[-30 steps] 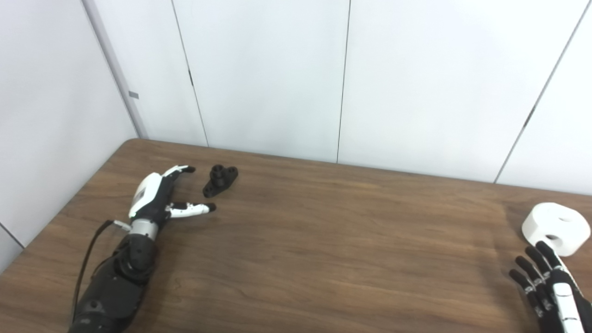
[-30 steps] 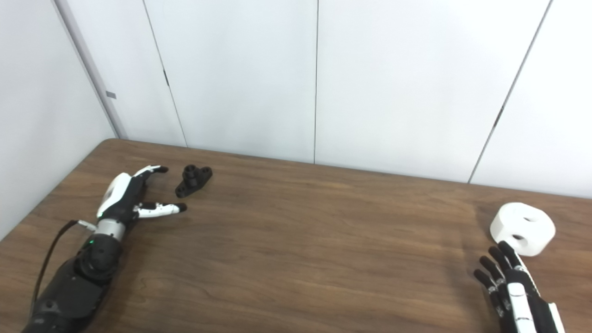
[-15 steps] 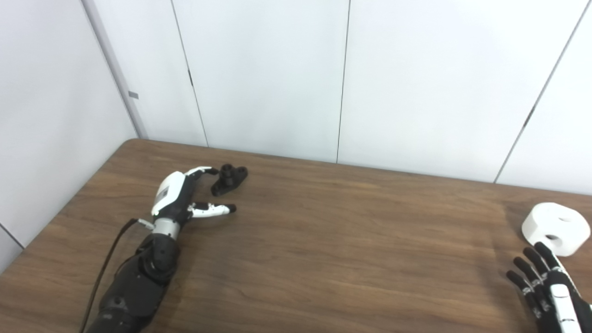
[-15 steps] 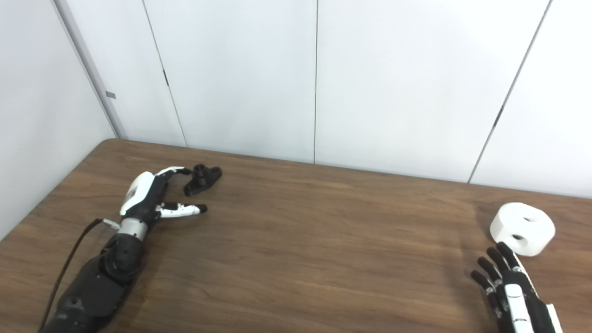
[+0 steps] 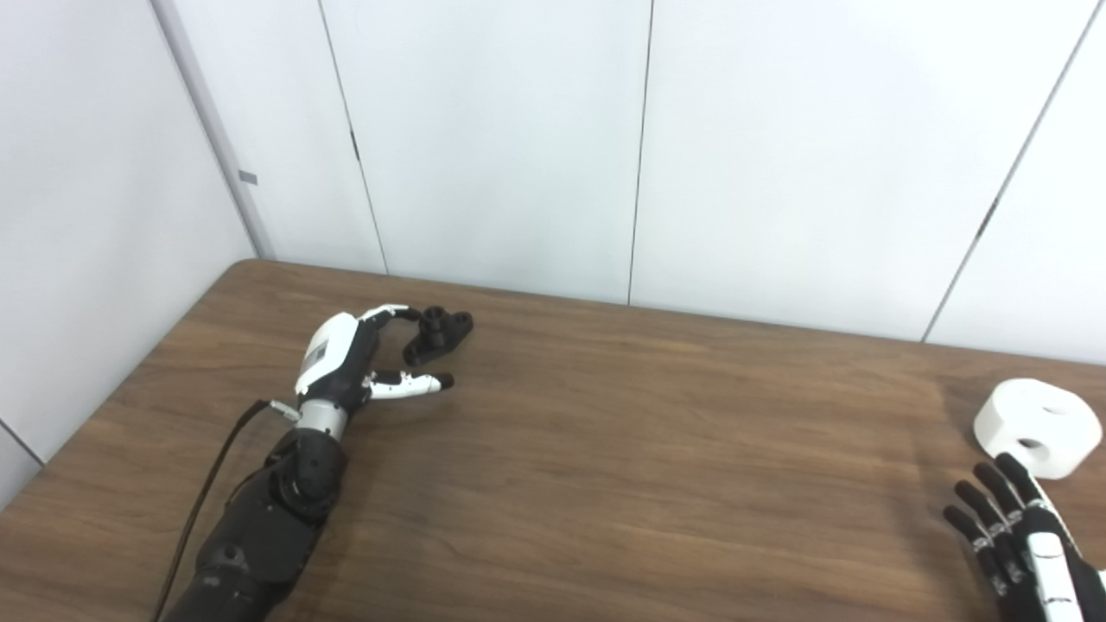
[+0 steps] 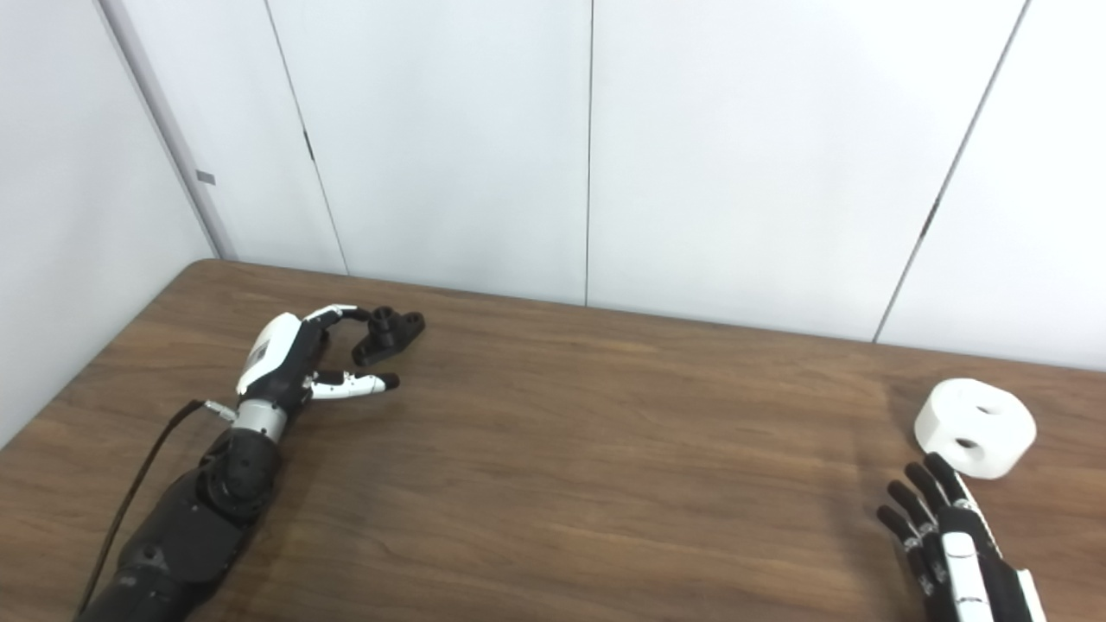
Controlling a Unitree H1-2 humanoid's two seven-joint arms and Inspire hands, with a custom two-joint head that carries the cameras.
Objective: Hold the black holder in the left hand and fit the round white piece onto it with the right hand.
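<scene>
Now: left hand (image 5: 341,367) on bench (image 5: 605,449) at far left, fingers (image 5: 393,313) spread, curled tips at black holder (image 5: 438,324), not gripping; thumb beneath, apart. Holder lies on bench. Far right, round white piece (image 5: 1038,428) on bench; right hand (image 6: 950,540) just below, fingers splayed, empty.

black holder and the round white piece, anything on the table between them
Nothing: between the small black plastic holder and the round white piece with holes lies only bare brown wooden table, shown in both eye views.
</scene>
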